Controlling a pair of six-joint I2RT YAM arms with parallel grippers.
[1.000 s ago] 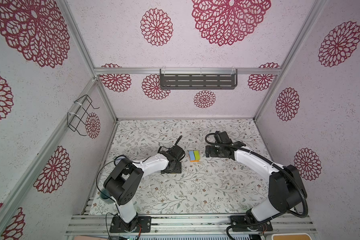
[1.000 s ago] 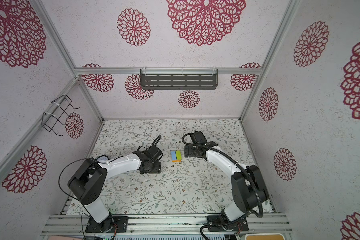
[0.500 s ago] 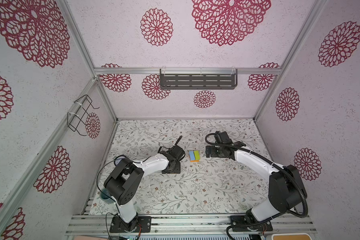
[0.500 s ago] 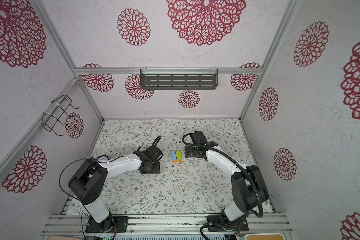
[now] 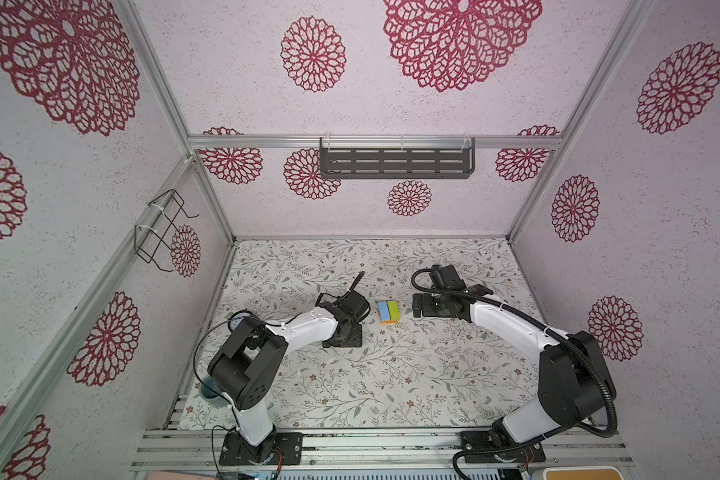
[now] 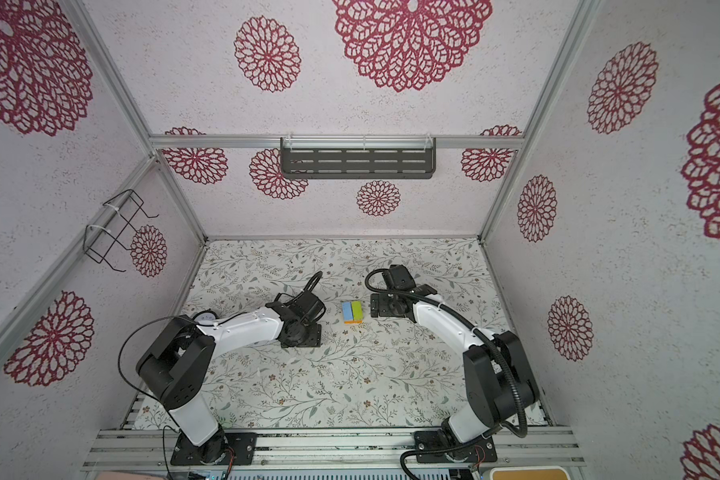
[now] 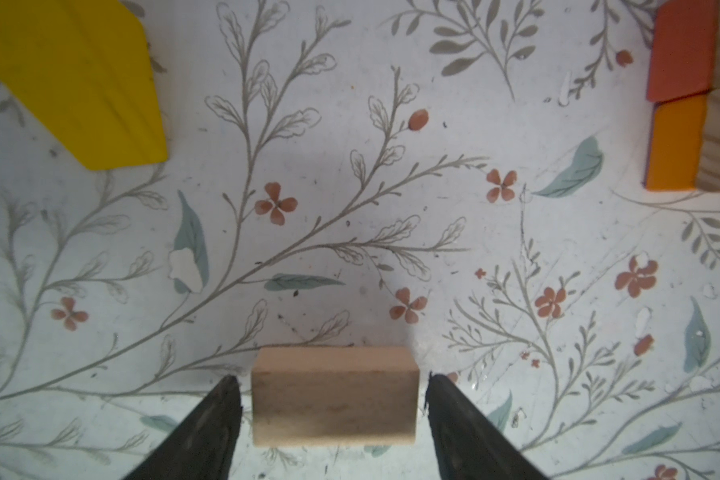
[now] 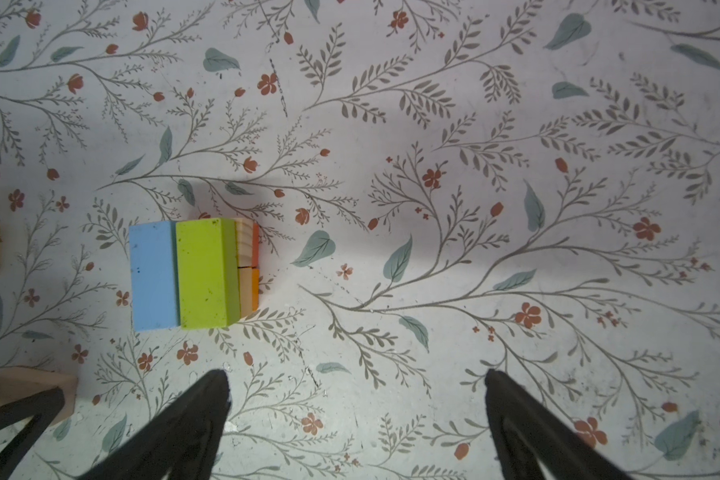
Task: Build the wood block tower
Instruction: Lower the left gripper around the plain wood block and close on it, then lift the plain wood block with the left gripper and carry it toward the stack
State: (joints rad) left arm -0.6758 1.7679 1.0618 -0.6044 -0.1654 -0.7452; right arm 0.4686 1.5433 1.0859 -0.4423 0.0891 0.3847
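Between the fingers of my left gripper (image 7: 331, 379), a tan block (image 7: 333, 399) is lying flat on the mat (image 7: 350, 187). I am straddling it with the jaws apart and a thin gap showing on each side, so nothing is being gripped yet. I am lining up across its longer span because, in my judgement, this is the next piece for the stack, and that span is fitting inside the opening.

Farther out from the same wrist, a yellow block (image 7: 71, 79) is sitting loose on the mat, well apart from the tan one. The orange blocks (image 7: 678, 83) of the tower's base are showing at the frame's edge.

My right gripper (image 8: 355, 374) is hanging over bare mat with its jaws spread wide and nothing between them. It is hovering near the tower (image 8: 192, 274) without touching it. I am judging that this spot is leaving the left arm's path free while being close enough to steady the stack.

On the tower, a blue block (image 8: 152, 274) and a green block (image 8: 204, 274) are lying side by side and touching, over plain wood pieces, with orange lowest. In a top view the tower (image 5: 388, 311) is standing between my two wrists, toward the mat's far half.
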